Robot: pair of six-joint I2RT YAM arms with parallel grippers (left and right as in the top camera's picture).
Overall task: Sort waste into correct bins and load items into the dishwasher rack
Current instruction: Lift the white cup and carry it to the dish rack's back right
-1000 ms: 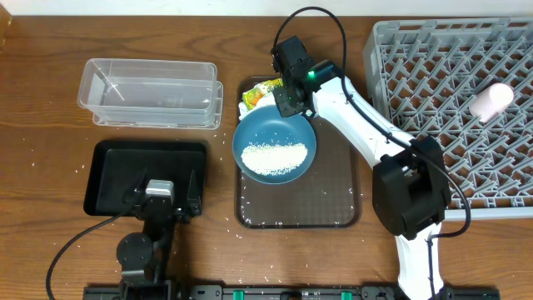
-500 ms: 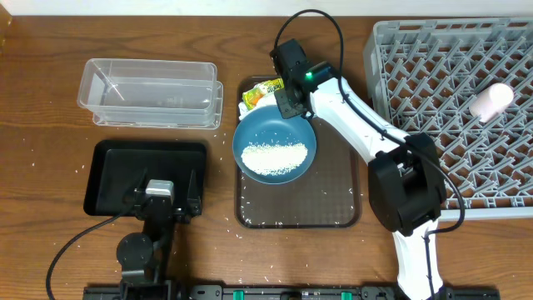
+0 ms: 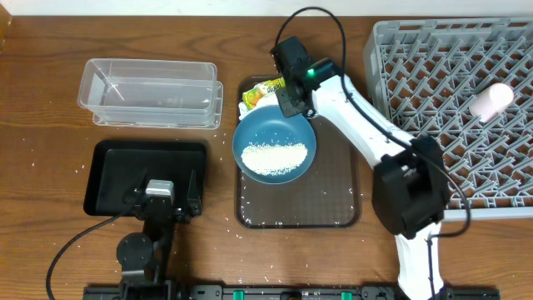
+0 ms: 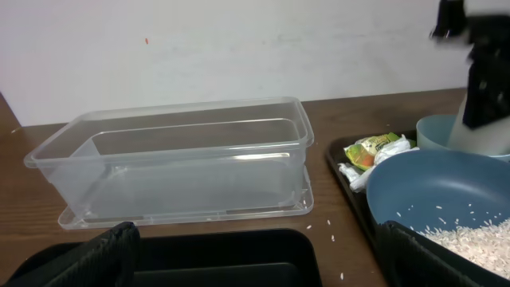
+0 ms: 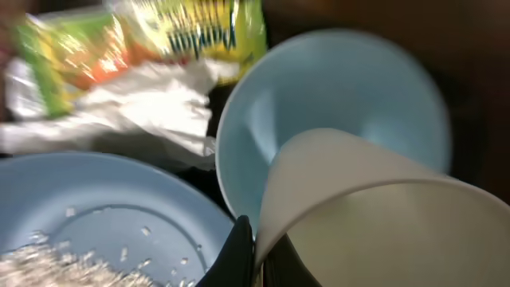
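Cream-white cup [image 5: 374,215] clamped at its rim by the right hand [image 3: 285,104], tilted over the light-blue bowl [image 5: 335,88].
Bowl and yellow-green wrapper [image 3: 260,90] lie at the far end of the brown tray [image 3: 333,200]; the dark-blue dish [image 3: 279,129], just nearer, holds the rice [image 3: 275,157]. Left hand [image 4: 255,257], fingers apart, hangs over the black tray [image 3: 112,179], near the clear tub [image 3: 150,92] on the worktop [image 3: 50,125]. Pink cup [image 3: 491,100] lies in the grey rack [image 3: 433,83], far right.

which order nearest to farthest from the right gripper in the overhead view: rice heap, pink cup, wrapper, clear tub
1. wrapper, beside the right gripper
2. rice heap, in blue dish
3. clear tub, past the wrapper
4. pink cup, in the rack
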